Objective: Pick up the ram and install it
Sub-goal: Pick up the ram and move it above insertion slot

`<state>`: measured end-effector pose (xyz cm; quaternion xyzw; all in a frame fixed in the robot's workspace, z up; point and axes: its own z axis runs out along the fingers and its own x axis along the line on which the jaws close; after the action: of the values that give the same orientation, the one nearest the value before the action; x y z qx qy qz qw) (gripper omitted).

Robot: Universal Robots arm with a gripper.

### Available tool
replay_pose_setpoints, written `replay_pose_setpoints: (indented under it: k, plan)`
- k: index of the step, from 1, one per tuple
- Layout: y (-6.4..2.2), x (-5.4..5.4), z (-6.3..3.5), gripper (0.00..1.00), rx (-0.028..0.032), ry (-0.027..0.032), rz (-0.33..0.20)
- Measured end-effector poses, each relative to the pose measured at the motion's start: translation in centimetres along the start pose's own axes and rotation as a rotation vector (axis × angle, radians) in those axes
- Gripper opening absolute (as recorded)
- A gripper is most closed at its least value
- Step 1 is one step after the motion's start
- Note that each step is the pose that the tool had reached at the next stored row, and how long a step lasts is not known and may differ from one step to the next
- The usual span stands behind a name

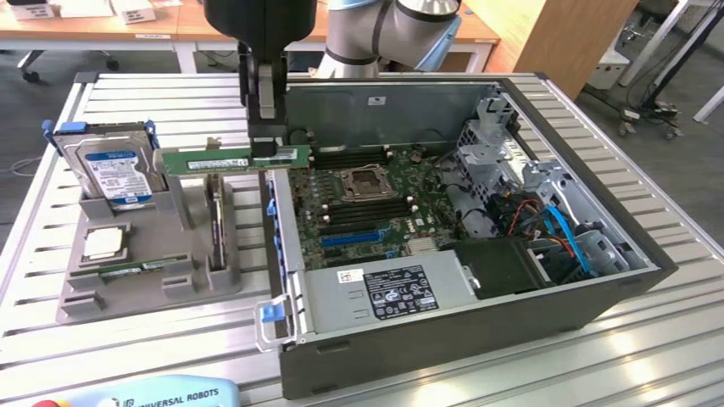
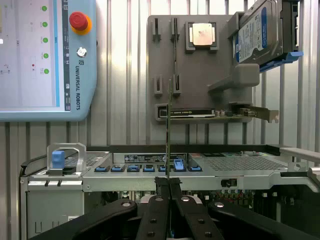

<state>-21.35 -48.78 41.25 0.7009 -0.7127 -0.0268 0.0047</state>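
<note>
The ram (image 1: 220, 159) is a long green stick held level in the air, over the gap between the grey parts holder (image 1: 80, 288) and the open computer case (image 1: 453, 339). My gripper (image 1: 264, 151) is shut on the end of the stick nearest the case and comes straight down from above. In the wrist view the ram (image 2: 169, 130) is seen edge-on as a thin line rising from between the black fingertips (image 2: 161, 192) of the gripper (image 2: 170, 184). The motherboard (image 1: 368, 199) with its long memory slots lies inside the case, just past the stick.
The holder carries a blue-labelled hard drive (image 1: 114, 170), a square silver processor (image 1: 104, 244) and an upright dark card (image 1: 215, 222). The case's power supply (image 1: 391, 292) and drive cage (image 1: 498, 153) flank the board. A teach pendant (image 1: 158, 395) lies at the table's front edge.
</note>
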Motion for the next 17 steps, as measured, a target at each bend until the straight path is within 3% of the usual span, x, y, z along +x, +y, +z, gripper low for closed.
replay_pose_setpoints:
  k: [17]
  plan:
    - [-0.67,-0.01,-0.03,0.12,0.0,0.0,0.0]
